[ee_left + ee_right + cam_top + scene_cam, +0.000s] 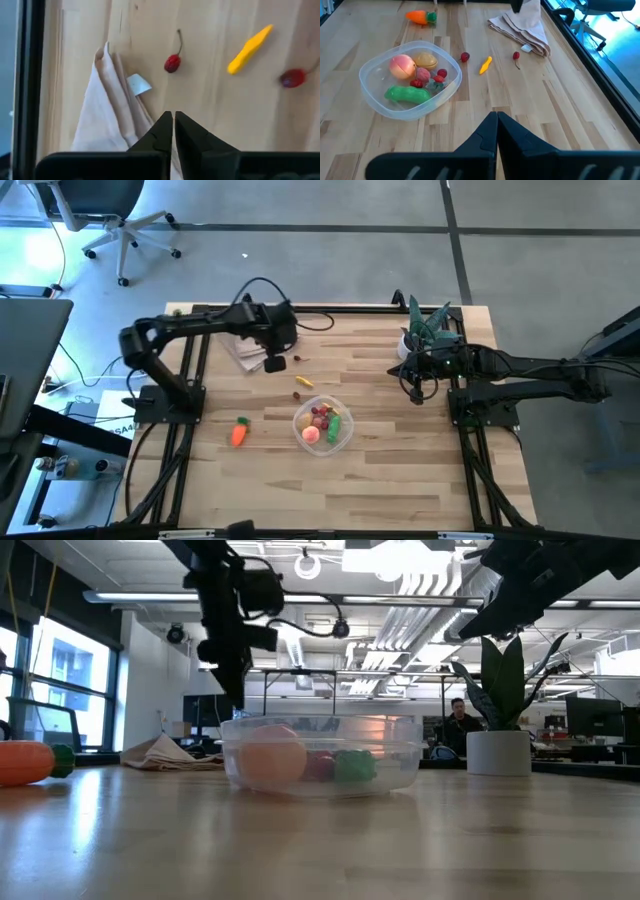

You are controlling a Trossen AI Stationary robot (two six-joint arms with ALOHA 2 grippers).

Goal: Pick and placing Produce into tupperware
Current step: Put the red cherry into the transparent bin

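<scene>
The clear round tupperware (349, 434) (368, 93) stands on the table's middle. It holds a peach-coloured fruit (402, 66), a tan potato (426, 60), a green pepper (409, 94) and small red fruits (422, 75). On the wood lie an orange carrot (239, 433), a yellow piece (303, 382) (250, 48) and two red cherries (172, 63) (292, 78). My left gripper (274, 364) (173, 125) hangs shut above the beige napkin's edge, near one cherry. My right gripper (416, 386) (496, 122) is shut, raised to the right of the tupperware.
A beige cloth napkin (107, 110) (522, 27) lies by the far edge under the left arm. A green spiky plant in a white pot (425, 330) (500, 745) stands at the far right, close to my right arm. Bare wood spreads toward the near edge.
</scene>
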